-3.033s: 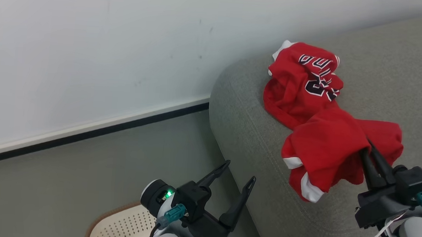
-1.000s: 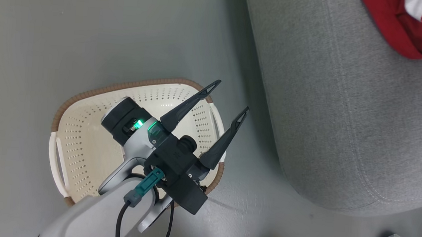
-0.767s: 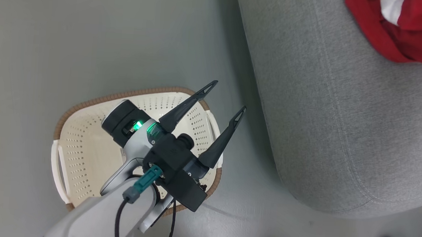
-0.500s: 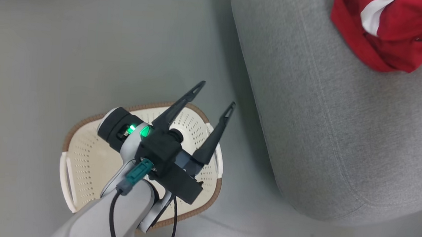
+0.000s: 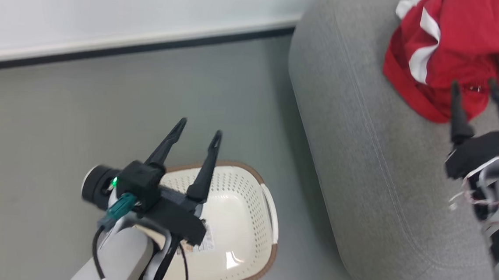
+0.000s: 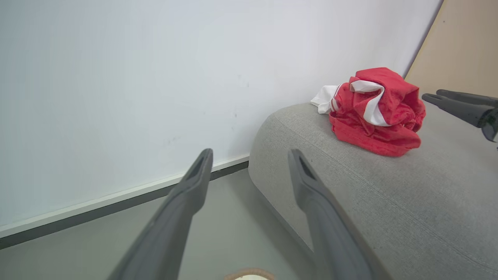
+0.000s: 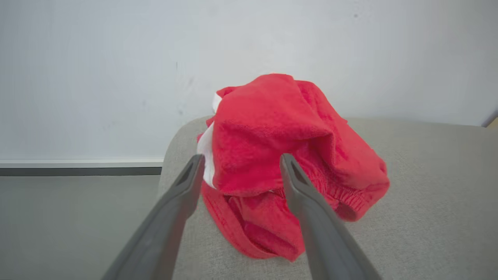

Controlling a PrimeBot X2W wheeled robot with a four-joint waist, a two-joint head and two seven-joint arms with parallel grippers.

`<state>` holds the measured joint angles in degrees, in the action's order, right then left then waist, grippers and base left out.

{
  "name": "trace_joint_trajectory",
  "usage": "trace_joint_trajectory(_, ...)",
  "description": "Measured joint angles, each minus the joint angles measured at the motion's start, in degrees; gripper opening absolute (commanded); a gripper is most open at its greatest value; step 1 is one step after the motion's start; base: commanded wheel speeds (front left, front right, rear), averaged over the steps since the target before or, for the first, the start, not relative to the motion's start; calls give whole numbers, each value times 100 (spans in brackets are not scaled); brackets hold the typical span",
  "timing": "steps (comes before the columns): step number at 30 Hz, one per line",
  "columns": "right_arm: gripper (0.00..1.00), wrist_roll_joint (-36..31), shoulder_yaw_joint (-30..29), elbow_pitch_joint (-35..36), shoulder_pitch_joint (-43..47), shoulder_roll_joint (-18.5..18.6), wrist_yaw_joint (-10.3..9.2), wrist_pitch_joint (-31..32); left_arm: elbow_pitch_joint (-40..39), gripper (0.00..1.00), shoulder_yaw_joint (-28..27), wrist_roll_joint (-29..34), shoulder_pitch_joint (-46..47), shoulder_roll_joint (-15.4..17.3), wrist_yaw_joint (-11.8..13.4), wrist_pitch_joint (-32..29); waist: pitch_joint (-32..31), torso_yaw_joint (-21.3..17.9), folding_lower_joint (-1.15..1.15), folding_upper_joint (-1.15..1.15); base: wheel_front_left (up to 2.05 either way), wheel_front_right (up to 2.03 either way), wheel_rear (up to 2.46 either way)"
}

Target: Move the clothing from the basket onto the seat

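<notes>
Seat [image 5: 362, 165]: large grey upholstered sofa with a rounded end, standing on the floor beside the basket; it now bears the whole load. Clothing [image 5: 454, 44]: red sportswear with white stripes, bunched in one heap on the seat's top near the wall end, well in from the rounded edge. A few seconds ago part of it hung over the seat from the right pincer's grip; now it lies free on the cushion with nothing trailing down. Judged delivered. Basket [image 5: 250, 188]: cream perforated plastic with a brown rim, on the floor just beside the seat. Its floor and printed label lie bare, so it looks emptied, though the left arm hides the near side and a small item there cannot be ruled out. If nothing is there, the task looks complete or nearly so. Right gripper [image 5: 474, 83]: it was clamped on the red cloth and has since let go. Its fingers now stand spread wide, pointing at the heap's near side and gripping nothing; the forearm reaches in low over the seat. Left gripper [image 5: 200, 127]: fingers wide apart, carrying nothing, held above the basket's far rim and pointing up toward the wall, forearm rising from below.
</notes>
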<state>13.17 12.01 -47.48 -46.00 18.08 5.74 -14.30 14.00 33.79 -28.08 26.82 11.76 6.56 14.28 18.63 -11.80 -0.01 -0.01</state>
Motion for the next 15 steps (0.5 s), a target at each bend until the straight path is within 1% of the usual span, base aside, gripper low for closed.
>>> trace_joint_trajectory(9,100,84,60,584,869,-459,3,0,143,100,-588,-114,-726,89,49,2,-694,393,-1,0,0,0,0)
trace_joint_trajectory(12,100,91,79,808,1190,-579,-29,0,143,100,-777,-142,-1014,149,51,2,-902,539,-1,0,0,0,0)
trace_joint_trajectory(15,100,103,79,1050,1557,-714,-105,0,98,100,-996,-148,-1319,201,52,3,-1093,689,0,0,0,0,0)
